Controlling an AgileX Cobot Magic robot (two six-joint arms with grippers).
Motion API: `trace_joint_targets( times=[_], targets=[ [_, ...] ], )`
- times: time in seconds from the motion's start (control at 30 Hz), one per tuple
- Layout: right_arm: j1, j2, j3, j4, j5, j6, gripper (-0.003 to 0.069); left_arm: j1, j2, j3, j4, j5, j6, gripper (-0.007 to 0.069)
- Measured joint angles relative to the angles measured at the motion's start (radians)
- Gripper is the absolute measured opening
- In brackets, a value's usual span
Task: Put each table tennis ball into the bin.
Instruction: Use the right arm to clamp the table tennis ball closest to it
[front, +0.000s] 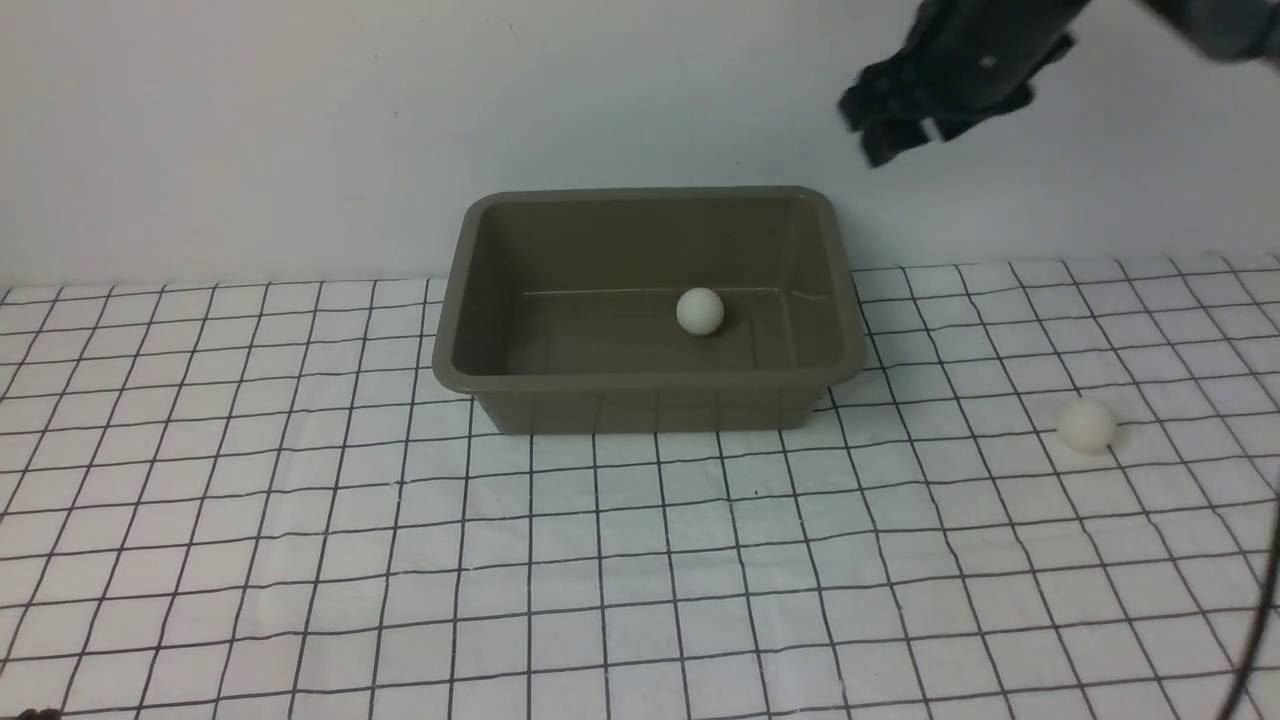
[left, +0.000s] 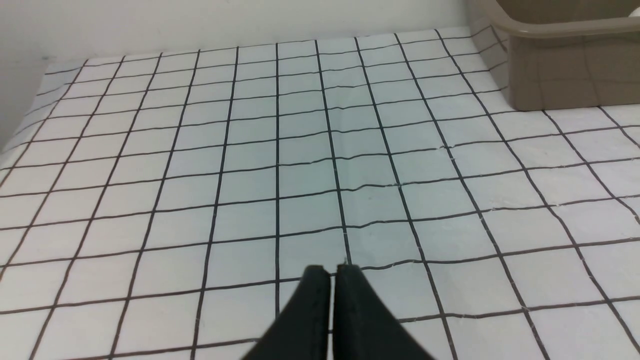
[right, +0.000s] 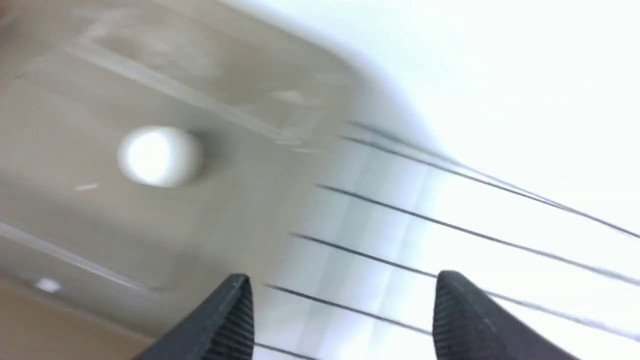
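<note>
Table tennis balls lie apart: one ball (front: 699, 310) inside the bin (front: 640, 405), the other ball (front: 1087, 425) on the checked cloth (front: 600, 560) well to the bin's right, while the right gripper (front: 880, 132) hangs tilted high above the bin's right rear corner, jaws spread and empty, and the left gripper (left: 330, 277) is pinched closed on nothing.

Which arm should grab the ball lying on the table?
Probably the right. The loose ball lies right of the bin, and the right gripper hangs open and empty above that side. The left gripper is shut and out of the front view.
</note>
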Motion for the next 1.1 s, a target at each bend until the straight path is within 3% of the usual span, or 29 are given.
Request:
trace_joint_targets(
  times=[0.17,0.33,0.7,1.1],
  targets=[
    [-0.195,-0.161,0.211,-0.014,0.006,0.008,0.0441,0.0,0.0,0.0,0.0,0.0,0.0,-0.0005],
    [-0.289,-0.215,0.402,0.073,0.008,0.005,0.0441,0.0,0.0,0.0,0.0,0.0,0.0,-0.0005],
    [-0.292,-0.222,0.661,0.106,-0.089,-0.014,0.0441,0.0,0.0,0.0,0.0,0.0,0.0,-0.0005],
    [-0.292,-0.176,0.677,0.038,-0.148,0.003,0.0441,0.0,0.0,0.0,0.0,0.0,0.0,-0.0005]
  ],
)
